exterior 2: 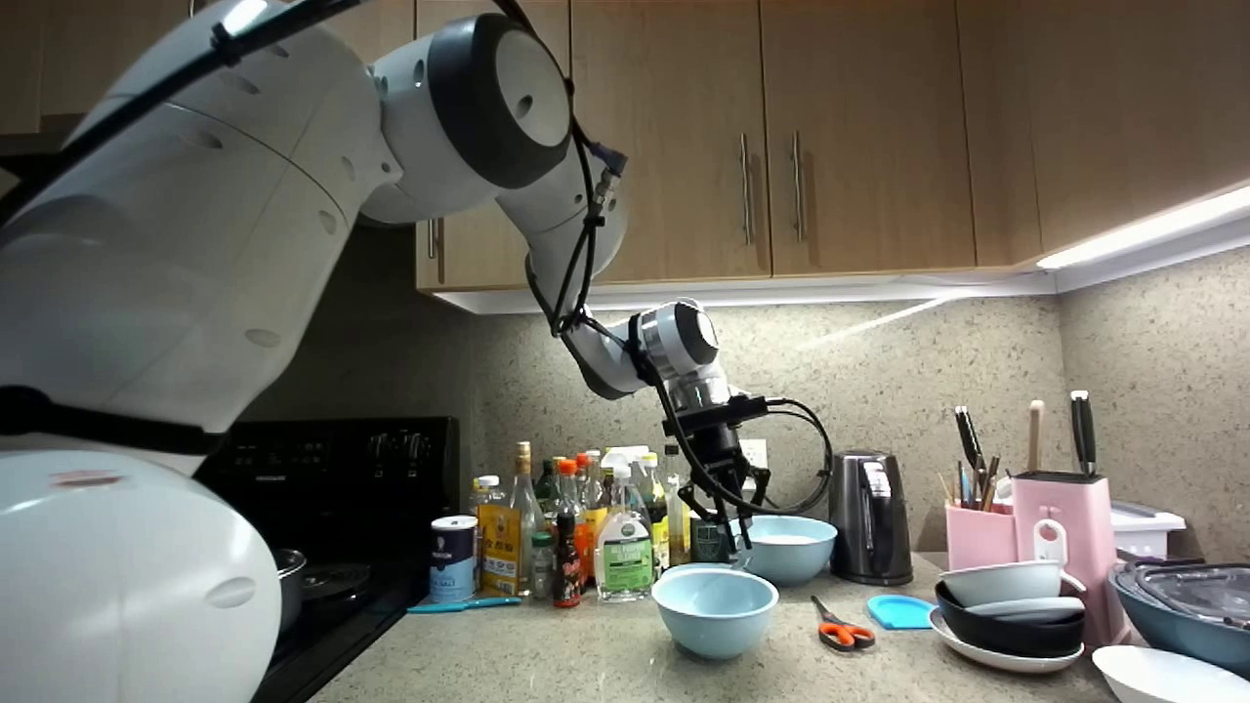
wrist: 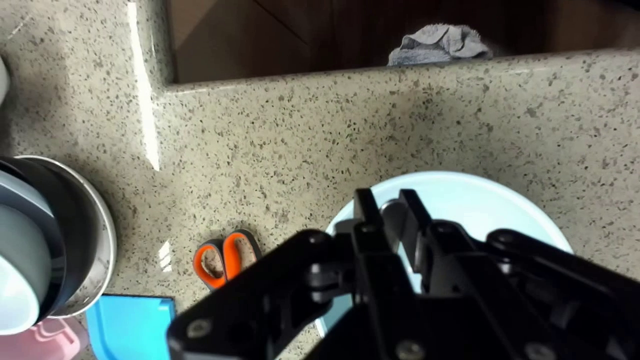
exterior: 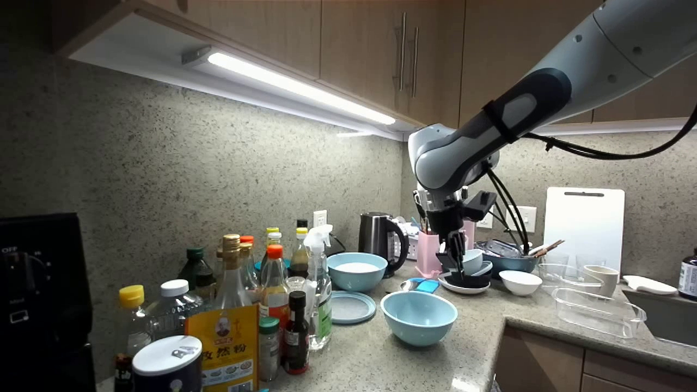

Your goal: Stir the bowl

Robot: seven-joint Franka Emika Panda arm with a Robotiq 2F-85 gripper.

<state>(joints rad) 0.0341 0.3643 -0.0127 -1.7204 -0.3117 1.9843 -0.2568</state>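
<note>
Your bowl (exterior: 419, 326) sits upright on the counter (exterior: 370, 362), near its edge, probably there so a tool can reach straight down into it; no contents show in what you see of its inside. Your gripper (wrist: 387, 195) hangs above, toward the rim nearest the scissors (wrist: 231, 257); its jaws stand nearly together, a silvery utensil (wrist: 393, 217) filling the narrow gap, seemingly pinched tip-down for stirring. You cannot tell whether that tip is inside the rim. Behind, a second light-blue bowl (exterior: 356, 283) and a cleaner bottle (exterior: 325, 316) stand near, where wide strokes might knock them; the scissors lie flat, probably low enough to clear.
</note>
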